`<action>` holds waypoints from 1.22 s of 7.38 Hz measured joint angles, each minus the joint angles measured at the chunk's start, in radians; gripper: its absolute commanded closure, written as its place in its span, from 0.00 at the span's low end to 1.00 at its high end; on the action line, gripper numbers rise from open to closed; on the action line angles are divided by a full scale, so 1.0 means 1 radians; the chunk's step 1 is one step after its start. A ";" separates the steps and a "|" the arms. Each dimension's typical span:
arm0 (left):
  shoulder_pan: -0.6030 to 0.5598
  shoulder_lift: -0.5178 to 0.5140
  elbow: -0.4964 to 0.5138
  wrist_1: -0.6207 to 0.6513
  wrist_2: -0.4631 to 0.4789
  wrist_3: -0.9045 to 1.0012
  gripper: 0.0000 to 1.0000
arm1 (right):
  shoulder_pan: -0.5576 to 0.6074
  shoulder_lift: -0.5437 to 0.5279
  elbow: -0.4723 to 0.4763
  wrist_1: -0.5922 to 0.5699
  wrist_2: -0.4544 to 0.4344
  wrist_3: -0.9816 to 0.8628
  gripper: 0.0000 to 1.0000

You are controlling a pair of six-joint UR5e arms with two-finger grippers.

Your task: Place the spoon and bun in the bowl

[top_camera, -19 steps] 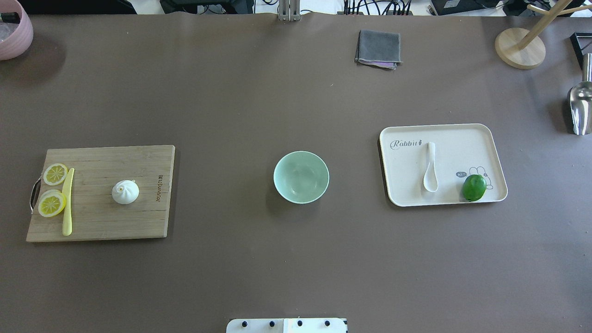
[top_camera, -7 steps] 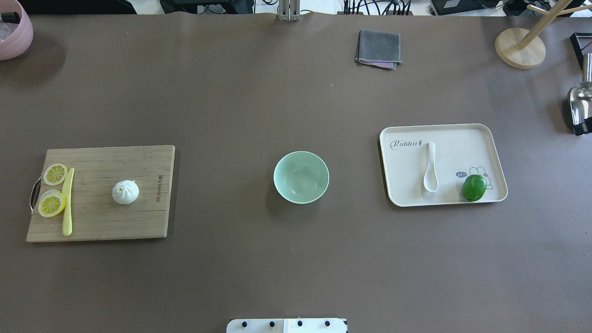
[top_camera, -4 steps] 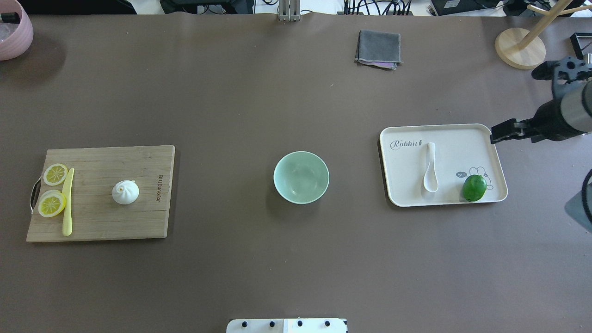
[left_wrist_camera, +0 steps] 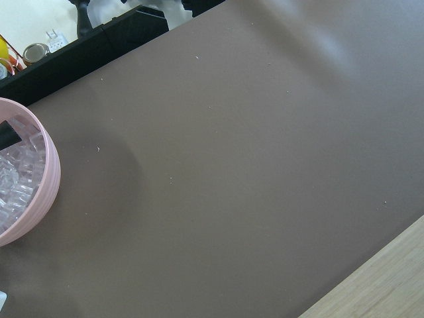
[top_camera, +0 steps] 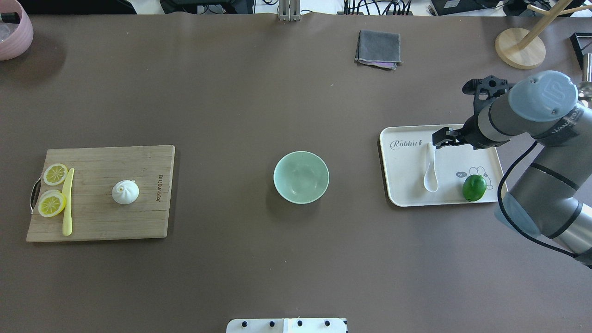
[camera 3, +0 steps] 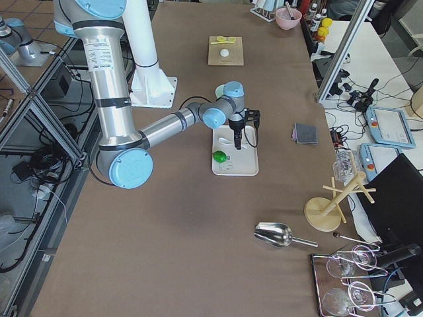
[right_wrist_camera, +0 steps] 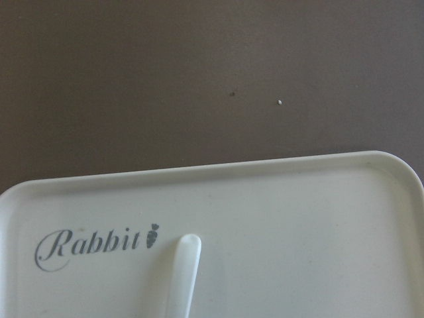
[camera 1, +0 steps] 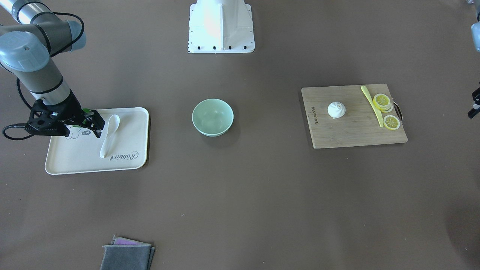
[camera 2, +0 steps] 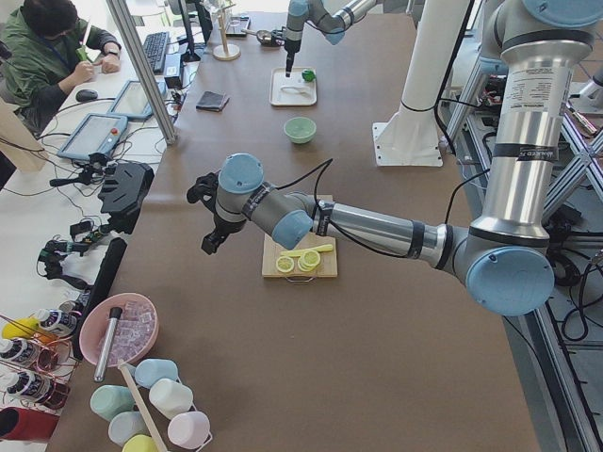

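Note:
The cream-white spoon point(top_camera: 430, 169) lies on a cream tray point(top_camera: 407, 185), also seen in the front view point(camera 1: 109, 139); its handle tip shows in the right wrist view point(right_wrist_camera: 183, 268). My right gripper point(top_camera: 439, 138) hovers over the handle end, open and empty point(camera 1: 98, 125). The white bun point(top_camera: 125, 192) sits on the wooden cutting board point(top_camera: 92, 222). The mint-green bowl point(top_camera: 301, 177) stands empty at the table's middle. My left gripper point(camera 2: 209, 243) hangs beyond the board's outer side; it is open.
A green lime point(top_camera: 474, 188) lies on the tray near the spoon's scoop. Lemon slices point(top_camera: 52, 203) and a yellow knife point(top_camera: 68, 203) lie on the board. A grey cloth point(top_camera: 378, 48), a pink bowl point(top_camera: 14, 32) and a wooden stand point(top_camera: 520, 47) stand at the far side.
My right arm has come in from the right edge and moved left over the tray to the spoon's handle end. Spoon, bun and bowl have not moved.

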 measured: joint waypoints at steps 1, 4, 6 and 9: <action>0.000 0.006 -0.002 -0.009 0.000 0.000 0.02 | -0.015 0.007 -0.048 0.060 -0.011 0.034 0.20; 0.000 0.019 0.000 -0.033 0.002 -0.003 0.02 | -0.055 0.014 -0.086 0.115 -0.032 0.174 0.41; 0.001 0.019 0.001 -0.034 0.004 -0.002 0.02 | -0.075 0.016 -0.084 0.117 -0.052 0.225 0.60; 0.001 0.020 0.003 -0.035 0.006 0.003 0.02 | -0.088 0.017 -0.080 0.117 -0.067 0.246 1.00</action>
